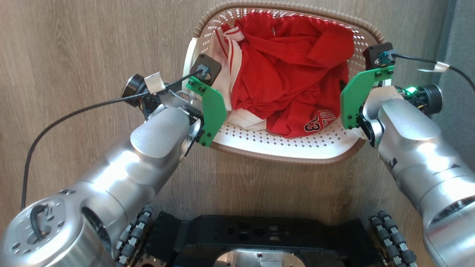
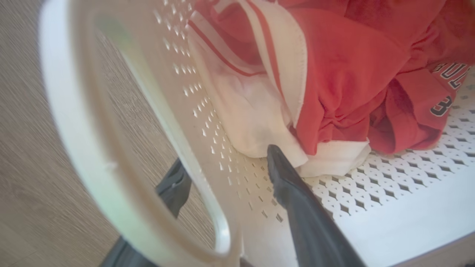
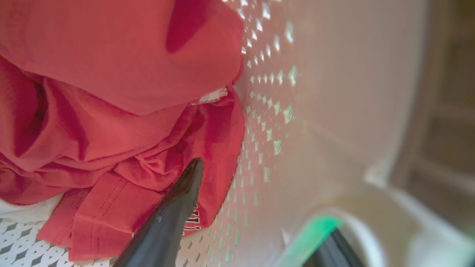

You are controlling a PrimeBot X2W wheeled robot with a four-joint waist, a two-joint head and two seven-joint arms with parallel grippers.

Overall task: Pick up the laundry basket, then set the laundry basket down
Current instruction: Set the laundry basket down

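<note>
The laundry basket (image 1: 282, 148) sat between the two arms over the wooden floor (image 1: 74, 44), straight ahead of the robot's base. Its bottom rested on the boards. The left jaws straddled its left wall beside the white handle (image 2: 70, 122), one finger (image 2: 300, 211) inside and the other outside, seen through the handle's opening. The right jaws stood astride the right wall likewise, with the inner finger (image 3: 167, 222) against the red jersey (image 1: 289, 74). Both pairs were fully open around plastic, not pinching it.

To do this step well, I judged, both arms should move together at one pace, so the basket stays level and its thin perforated wall neither twists nor slips. The grip should bite on plastic alone. The left inner fingertip lay touching the hem of the white striped garment (image 1: 230, 48), and cloth caught in the pinch would weaken the hold.

As for writing, the jersey bore a black-and-white number (image 1: 313, 125), seemingly 23, beside part of an arched word whose visible letters looked like ULL. The rest was folded away. The white tape tag (image 1: 155, 82) on the left cable showed nothing legible.
</note>
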